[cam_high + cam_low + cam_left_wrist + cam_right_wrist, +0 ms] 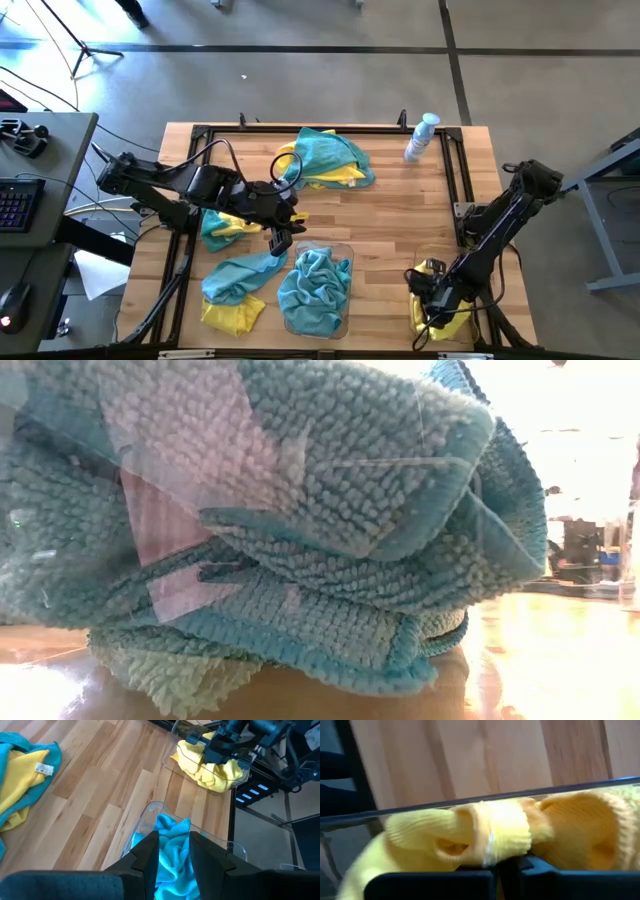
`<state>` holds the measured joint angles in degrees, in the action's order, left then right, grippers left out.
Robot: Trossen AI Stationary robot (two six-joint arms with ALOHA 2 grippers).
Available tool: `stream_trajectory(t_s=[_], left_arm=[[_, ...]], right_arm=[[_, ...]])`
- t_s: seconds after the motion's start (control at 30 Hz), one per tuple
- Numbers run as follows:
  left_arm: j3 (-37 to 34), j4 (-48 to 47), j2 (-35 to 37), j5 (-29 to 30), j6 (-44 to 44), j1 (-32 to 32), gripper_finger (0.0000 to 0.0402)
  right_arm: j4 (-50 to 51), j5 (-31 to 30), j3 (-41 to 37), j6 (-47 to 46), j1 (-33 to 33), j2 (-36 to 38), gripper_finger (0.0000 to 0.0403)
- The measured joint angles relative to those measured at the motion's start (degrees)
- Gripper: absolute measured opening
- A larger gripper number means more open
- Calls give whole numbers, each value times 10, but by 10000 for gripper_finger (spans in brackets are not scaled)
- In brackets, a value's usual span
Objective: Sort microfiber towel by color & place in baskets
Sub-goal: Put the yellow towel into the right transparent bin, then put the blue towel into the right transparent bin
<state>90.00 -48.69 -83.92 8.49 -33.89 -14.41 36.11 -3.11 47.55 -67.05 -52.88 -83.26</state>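
Your left gripper (174, 851) hangs half-open and empty above the clear plastic basket (345, 252) of teal microfiber towels (313, 290). Your right gripper (428, 298), pinched shut on a yellow towel (485, 832) inside the neighbouring basket (176, 759), could drag it back out.

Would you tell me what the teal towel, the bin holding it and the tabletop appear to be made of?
Teal towel: soft looped microfiber or chenille, judging by its nubby pile and stitched hem. Bin: clear, glossy plastic, probably rigid; the towel shows through its wall and the rim catches light. Tabletop: light wood planks or wood-look laminate, with visible grain and seams and a slight sheen.
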Motion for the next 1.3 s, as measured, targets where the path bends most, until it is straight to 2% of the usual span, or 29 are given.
stream_trajectory(t_s=[0.5, 0.7, 0.83, 0.9, 1.1, 1.23, 1.3], left_arm=[[0, 0, 0, 0, 0, 2, 94], [0, 0, 0, 0, -4, 2, 94], [0, 0, 0, 0, -4, 2, 94], [0, 0, 0, 0, -5, 2, 94], [0, 3, 0, 26, -58, 2, 94], [0, 11, 0, 32, -83, 2, 94], [0, 18, 0, 36, -94, 2, 94]], right_arm=[[230, -3, 173, 0, 0, 0, 0], [347, -41, 256, -15, 0, 0, 0], [384, -61, 287, -15, 0, 0, 0], [387, -85, 288, -11, 0, 0, 0], [421, -215, 284, -65, 8, 1, 0], [424, -292, 284, -59, 22, 19, 0], [423, -307, 284, -24, 34, 29, 0]])
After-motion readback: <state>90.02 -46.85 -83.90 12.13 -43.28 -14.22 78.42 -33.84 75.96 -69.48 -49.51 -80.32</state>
